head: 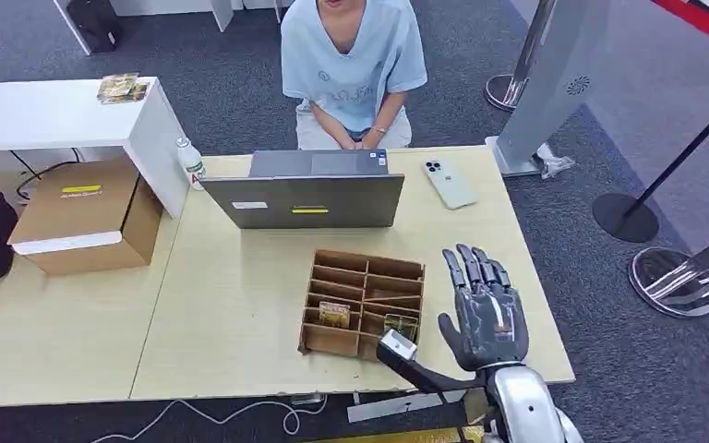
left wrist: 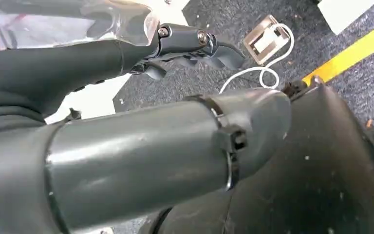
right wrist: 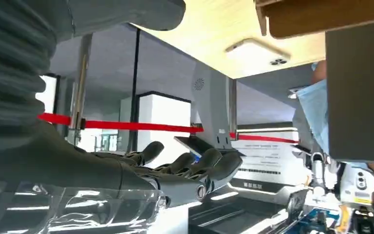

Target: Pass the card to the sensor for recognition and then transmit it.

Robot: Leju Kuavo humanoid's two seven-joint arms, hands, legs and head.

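Pale wood-grain worktop (head: 240, 305) spans the scene, with a person in a light blue shirt (head: 353, 55) seated at its far side behind an open grey laptop (head: 306, 198); a white smartphone (head: 449, 184) lies face down just beside the laptop. Near the front edge sits a brown partitioned wooden tray (head: 362, 305). Two small patterned cards stand in its near compartments: one card in the left-hand slot (head: 334, 315), another card in the slot nearest the robot (head: 401, 328). Just beside the tray's near corner is a small black sensor unit with a pale top face (head: 397, 348) on a dark arm. Right robot hand (head: 483, 309) hovers over the worktop beside the tray, released, fingers extended and spread, grasping nothing. Left robot hand (left wrist: 195, 46) hangs low over grey carpet; fingers look extended, the hand open. Judgement: the cards are likely light, thin and stiff with slick faces, and will slip if squeezed flat. Best hold is a pinch on the exposed upper edge, thumb against one face, lifting straight out of the slot.
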